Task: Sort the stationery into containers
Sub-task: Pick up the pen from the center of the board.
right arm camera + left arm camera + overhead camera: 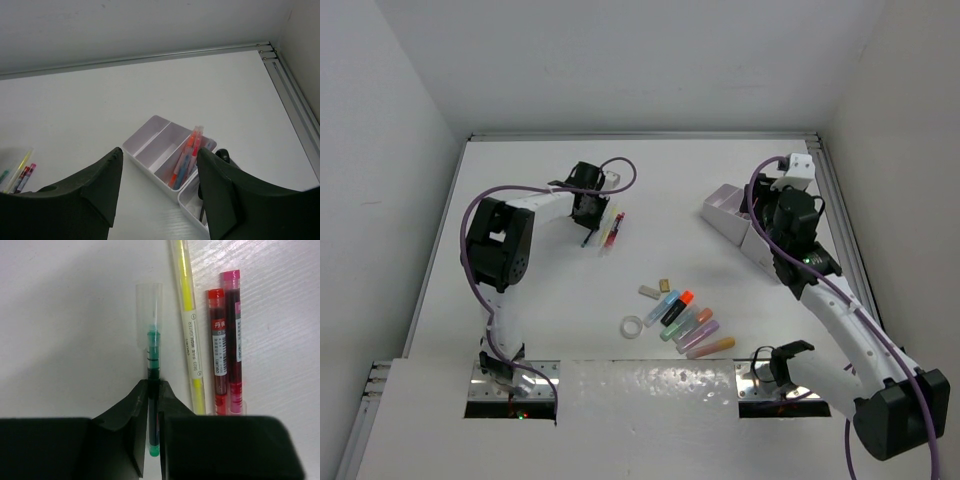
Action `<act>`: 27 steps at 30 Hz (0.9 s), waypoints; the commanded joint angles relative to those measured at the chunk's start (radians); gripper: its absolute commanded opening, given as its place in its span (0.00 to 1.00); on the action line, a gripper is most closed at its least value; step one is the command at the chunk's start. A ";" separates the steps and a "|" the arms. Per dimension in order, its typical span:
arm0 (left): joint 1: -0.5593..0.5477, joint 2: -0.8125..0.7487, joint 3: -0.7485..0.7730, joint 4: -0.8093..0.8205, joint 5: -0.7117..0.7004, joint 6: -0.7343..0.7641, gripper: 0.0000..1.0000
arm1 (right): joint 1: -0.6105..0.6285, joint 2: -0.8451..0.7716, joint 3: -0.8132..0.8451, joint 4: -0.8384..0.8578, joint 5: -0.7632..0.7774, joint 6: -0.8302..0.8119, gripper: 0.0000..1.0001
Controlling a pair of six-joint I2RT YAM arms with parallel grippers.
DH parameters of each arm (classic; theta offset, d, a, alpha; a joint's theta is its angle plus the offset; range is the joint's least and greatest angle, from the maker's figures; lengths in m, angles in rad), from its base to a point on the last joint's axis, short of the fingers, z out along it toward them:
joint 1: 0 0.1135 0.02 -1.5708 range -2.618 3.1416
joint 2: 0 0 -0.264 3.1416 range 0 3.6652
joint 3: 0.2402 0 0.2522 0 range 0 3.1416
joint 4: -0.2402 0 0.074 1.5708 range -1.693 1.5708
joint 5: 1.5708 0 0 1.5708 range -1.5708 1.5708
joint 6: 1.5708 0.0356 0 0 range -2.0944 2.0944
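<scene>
Left wrist view showed the left hand (154, 390) closed on the green pen (153, 347), flat on the bench (75, 315) toward its far left corner, likely for lifting. The right hand (159, 154) hung open above the organizer (147, 137), far right.

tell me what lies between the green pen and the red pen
A yellow highlighter lies between the green pen and the red pen, running alongside both. The left wrist view shows this.

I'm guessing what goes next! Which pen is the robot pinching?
The green pen with the clear cap: the left fingers squeeze it. The yellow pen, red pen and pink pen lie untouched.
</scene>
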 commanded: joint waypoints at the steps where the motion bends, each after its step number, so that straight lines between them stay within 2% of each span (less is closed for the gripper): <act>1: -0.002 0.022 -0.011 -0.026 -0.031 0.007 0.00 | 0.007 -0.027 0.012 0.006 0.005 -0.013 0.60; 5: 0.007 -0.021 0.001 -0.017 -0.027 0.007 0.00 | 0.007 -0.023 0.032 -0.057 -0.031 -0.007 0.60; 7: 0.022 -0.048 0.065 -0.033 -0.018 0.010 0.00 | 0.013 -0.010 0.057 -0.086 -0.064 -0.001 0.59; 10: 0.047 -0.111 0.178 -0.059 0.057 0.053 0.00 | 0.050 0.033 0.104 -0.141 -0.113 0.024 0.58; 13: 0.036 -0.192 0.260 -0.064 0.200 0.127 0.00 | 0.112 0.093 0.153 -0.132 -0.159 0.097 0.58; 16: -0.001 -0.230 0.340 -0.148 0.378 0.222 0.00 | 0.169 0.147 0.183 0.018 -0.251 0.197 0.58; 19: -0.022 -0.260 0.347 -0.211 0.479 0.237 0.00 | 0.221 0.213 0.193 0.171 -0.279 0.274 0.58; 22: -0.051 -0.285 0.317 -0.213 0.518 0.195 0.00 | 0.266 0.304 0.239 0.254 -0.274 0.349 0.59; 27: -0.107 -0.291 0.352 -0.198 0.538 0.112 0.00 | 0.315 0.417 0.267 0.386 -0.259 0.461 0.61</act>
